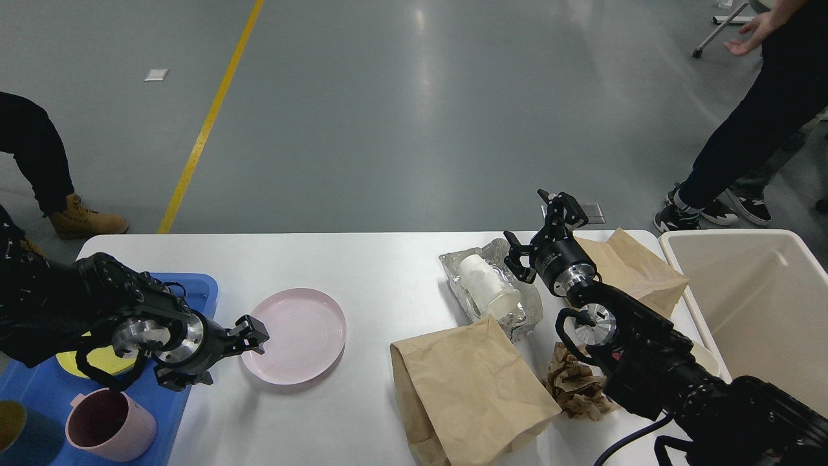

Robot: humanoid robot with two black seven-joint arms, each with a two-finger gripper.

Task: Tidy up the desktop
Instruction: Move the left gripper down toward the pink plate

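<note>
**Left end effector closes in on the pink plate while the right waits over the rubbish**

The table (388,272) splits into two zones, which suggests the sorting logic. Dishes go left: a blue tray (194,288) at the table's left edge already holds a yellow plate (77,362), a pink mug (110,427) and a dark teal cup (13,433). Rubbish sits right, near the cream-white bin (763,304) that stands just off the right end.

The left end effector (253,335) sits low at the left rim of the pink plate (294,335), its fingers wide open at the edge; they do not have hold of the plate. The rim is probably the only place a flat plate offers a grip, and the tray is just beside it.

The right end effector (543,230) hangs with its fingers spread and holds nothing, just beside a white paper cup (488,288) lying on crumpled foil (517,310). Two brown paper bags (466,388) (637,265) and a crumpled paper wad (576,385) lie around that arm, likely bound for the bin.
</note>
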